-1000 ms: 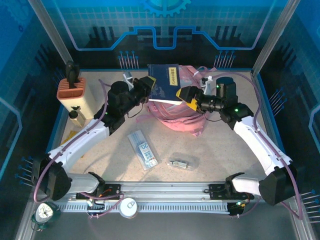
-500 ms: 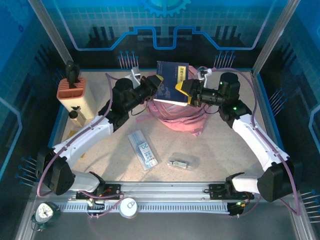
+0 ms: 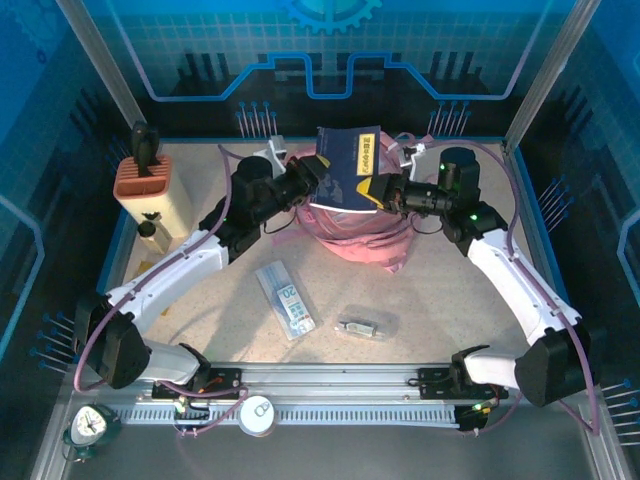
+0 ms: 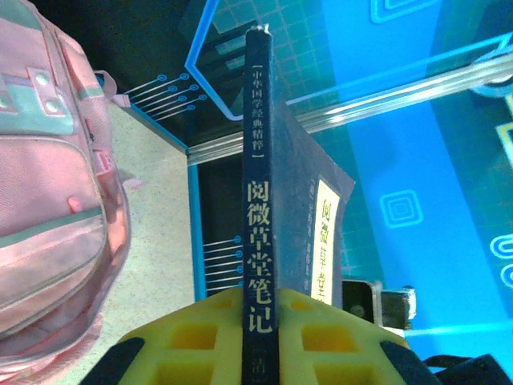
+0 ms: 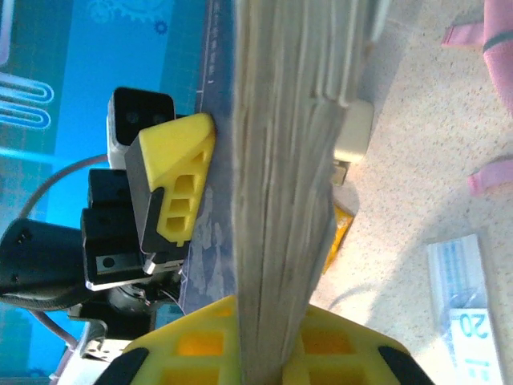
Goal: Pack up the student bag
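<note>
Place of bag: the big soft pink fabric student bag lies on the speckled table in the upper middle of the top view. In the left wrist view it runs down the left side of the frame.
Thing held: a thick dark blue book with a yellow label hangs right above the bag, with its cover tipped toward the top camera.
Left jaws: the left gripper reaches in from the left. Its yellow fingers are clamped on the near end of the book's spine.
Right jaws: the right gripper reaches in from the right. Its yellow fingers are clamped on the book's page edge.
Long side of book: the spine points away from the left gripper, toward the top of the frame.
Nearer arm: neither. Both hold the book, one on each side.
Way to go: down, I think. The bag is under the jaws. I cannot tell where its mouth is, because the book hides it.
</note>
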Controlling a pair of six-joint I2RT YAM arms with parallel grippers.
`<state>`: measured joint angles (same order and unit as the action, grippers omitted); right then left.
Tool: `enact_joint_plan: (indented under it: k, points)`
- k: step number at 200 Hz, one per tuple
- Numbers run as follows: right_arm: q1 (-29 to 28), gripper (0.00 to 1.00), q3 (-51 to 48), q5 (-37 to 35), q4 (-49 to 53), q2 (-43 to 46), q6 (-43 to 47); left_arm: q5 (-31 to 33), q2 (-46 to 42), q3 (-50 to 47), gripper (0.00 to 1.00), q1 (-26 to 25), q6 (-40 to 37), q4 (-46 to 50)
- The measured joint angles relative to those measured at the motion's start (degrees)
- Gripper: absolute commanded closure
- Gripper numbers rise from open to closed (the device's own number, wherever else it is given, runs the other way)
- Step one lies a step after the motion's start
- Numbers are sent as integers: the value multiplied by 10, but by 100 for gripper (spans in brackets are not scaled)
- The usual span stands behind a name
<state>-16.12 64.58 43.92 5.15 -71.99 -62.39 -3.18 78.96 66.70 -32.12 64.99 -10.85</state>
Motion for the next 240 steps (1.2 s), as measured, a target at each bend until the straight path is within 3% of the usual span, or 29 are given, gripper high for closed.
enact_joint_plan:
  k: [15, 29, 86, 136, 214, 240]
  points:
    - [11, 98, 1, -10, 27, 10, 21, -1, 0, 3, 49, -1, -29, 9]
    - [29, 98, 6, -28, 71, 22, 47, -1, -3, 5, 45, -1, -68, 29]
    - [116, 96, 18, -113, 245, 81, 152, 10, 25, 94, 44, -13, -333, 222]
    - [193, 97, -7, -179, 324, 141, 197, 32, 188, 173, 45, -61, -521, 324]
    - [248, 97, -59, -212, 355, 145, 214, 29, 364, 304, 46, -106, -662, 389]
    - [252, 97, -63, -213, 355, 145, 216, 18, 405, 352, 53, -116, -681, 404]
